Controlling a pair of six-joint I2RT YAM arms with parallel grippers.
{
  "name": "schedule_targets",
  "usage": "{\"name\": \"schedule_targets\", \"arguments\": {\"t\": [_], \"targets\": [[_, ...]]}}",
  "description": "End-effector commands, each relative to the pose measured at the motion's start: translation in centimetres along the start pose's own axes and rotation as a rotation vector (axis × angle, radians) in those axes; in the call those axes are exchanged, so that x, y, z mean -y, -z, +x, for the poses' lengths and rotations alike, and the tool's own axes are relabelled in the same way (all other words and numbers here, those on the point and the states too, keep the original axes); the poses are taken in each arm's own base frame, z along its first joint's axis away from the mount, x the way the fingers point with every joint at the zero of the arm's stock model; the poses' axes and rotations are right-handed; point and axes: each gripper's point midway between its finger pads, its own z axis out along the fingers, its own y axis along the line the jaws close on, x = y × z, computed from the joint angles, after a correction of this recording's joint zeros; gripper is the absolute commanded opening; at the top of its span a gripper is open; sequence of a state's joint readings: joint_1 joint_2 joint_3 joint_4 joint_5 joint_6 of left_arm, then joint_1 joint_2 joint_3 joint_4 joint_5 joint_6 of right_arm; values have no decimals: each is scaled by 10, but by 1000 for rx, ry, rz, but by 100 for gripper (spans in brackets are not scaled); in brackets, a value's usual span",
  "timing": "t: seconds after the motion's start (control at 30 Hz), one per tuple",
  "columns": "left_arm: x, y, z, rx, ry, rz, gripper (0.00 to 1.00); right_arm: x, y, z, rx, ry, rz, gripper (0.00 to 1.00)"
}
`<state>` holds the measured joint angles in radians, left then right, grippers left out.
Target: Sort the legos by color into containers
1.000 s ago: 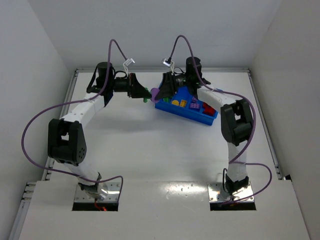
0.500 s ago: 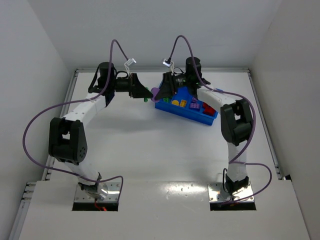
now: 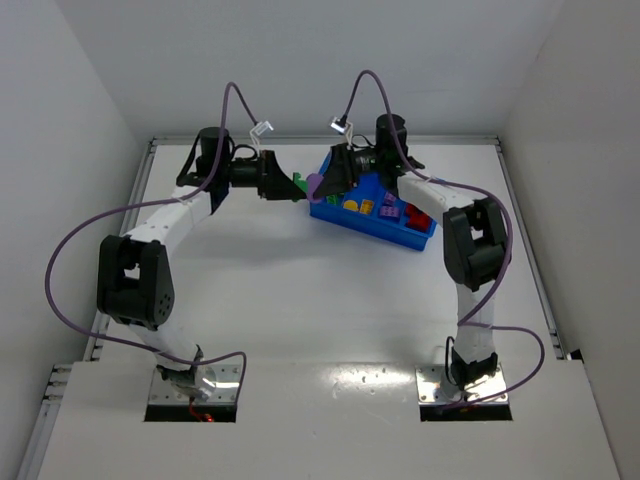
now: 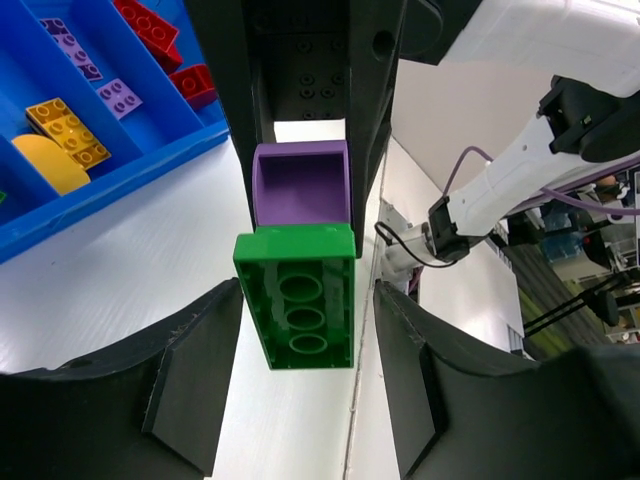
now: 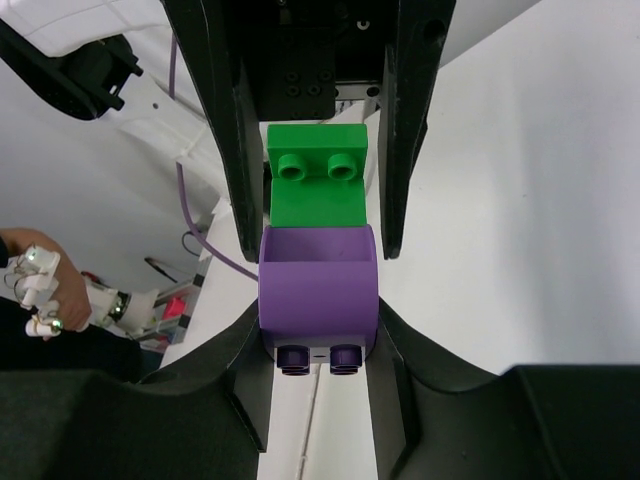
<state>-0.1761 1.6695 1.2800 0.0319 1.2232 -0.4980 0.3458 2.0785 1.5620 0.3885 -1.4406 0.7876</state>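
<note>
White worktop [image 3: 300,300]. Blue bin [image 3: 350,222] sits at far side, right of centre, w/ red legos [image 4: 150,25], purple legos [image 4: 118,95] & yellow legos [image 4: 68,130] each in a separate compartment. Both arms meet just left of bin. R fingers [image 5: 225,385] are clamped on purple lego [image 5: 318,290], which is joined to green lego [image 4: 300,300]. L fingers [image 4: 190,390] are apart, flanking green lego, w/ a gap showing on one side.
</note>
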Motion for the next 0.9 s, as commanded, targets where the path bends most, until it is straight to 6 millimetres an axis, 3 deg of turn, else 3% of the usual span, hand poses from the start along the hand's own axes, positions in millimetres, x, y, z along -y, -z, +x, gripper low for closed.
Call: {"name": "schedule_targets", "arguments": {"t": [0.0, 0.2, 0.4, 0.53, 0.63, 0.73, 0.87], "targets": [[15, 10, -12, 26, -86, 9, 61, -19, 4, -12, 6, 110, -9, 4], [13, 13, -13, 32, -85, 2, 56, -17, 8, -7, 10, 90, -1, 4], [15, 13, -16, 35, -94, 3, 38, -17, 8, -7, 10, 90, -1, 4], [10, 16, -16, 38, -84, -5, 31, -20, 8, -9, 11, 99, -1, 4], [10, 15, -17, 41, -93, -4, 31, -21, 9, -5, 10, 88, -1, 4], [10, 19, -18, 43, -81, -3, 44, -20, 9, -3, 10, 79, 0, 4], [10, 19, -18, 43, -81, -3, 50, -20, 9, -3, 10, 79, 0, 4]]}}
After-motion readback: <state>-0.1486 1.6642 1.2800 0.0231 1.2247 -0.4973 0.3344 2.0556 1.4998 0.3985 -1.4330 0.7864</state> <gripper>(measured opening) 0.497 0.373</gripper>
